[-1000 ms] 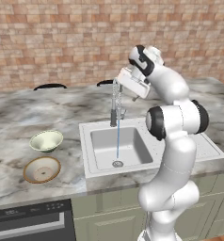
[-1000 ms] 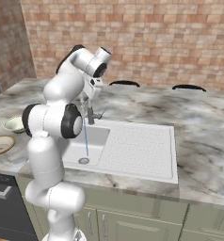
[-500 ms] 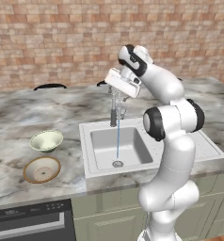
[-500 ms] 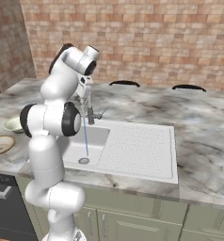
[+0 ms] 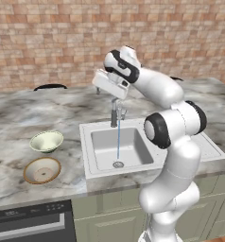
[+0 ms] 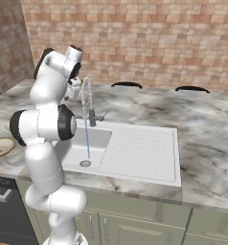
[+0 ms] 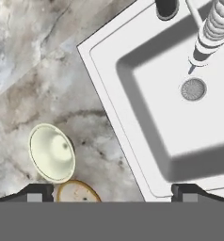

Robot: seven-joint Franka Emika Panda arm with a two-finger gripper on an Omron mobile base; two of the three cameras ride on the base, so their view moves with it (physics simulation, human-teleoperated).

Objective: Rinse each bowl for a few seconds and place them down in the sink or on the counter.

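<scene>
Sitting upright, mouths up, two round bowls are seen on the counter (image 5: 20, 113) left of the sink (image 5: 133, 163), near its front edge: a deep green bowl (image 5: 47, 141) and a flat tan bowl (image 5: 42, 170). The gripper (image 7: 112, 188) is held high, fingers spread, holding nothing.

A kitchen: marble counter (image 5: 20, 118), white sink (image 5: 128, 151) with running faucet (image 6: 87, 103), brick wall (image 5: 53, 42), dishwasher (image 5: 31, 222).

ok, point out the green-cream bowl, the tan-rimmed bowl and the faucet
green-cream bowl (image 5: 47, 141): left base view, inside of the bowl.
tan-rimmed bowl (image 5: 41, 170): left base view, beige inside.
faucet (image 6: 86, 93): right base view, coil neck.
</scene>
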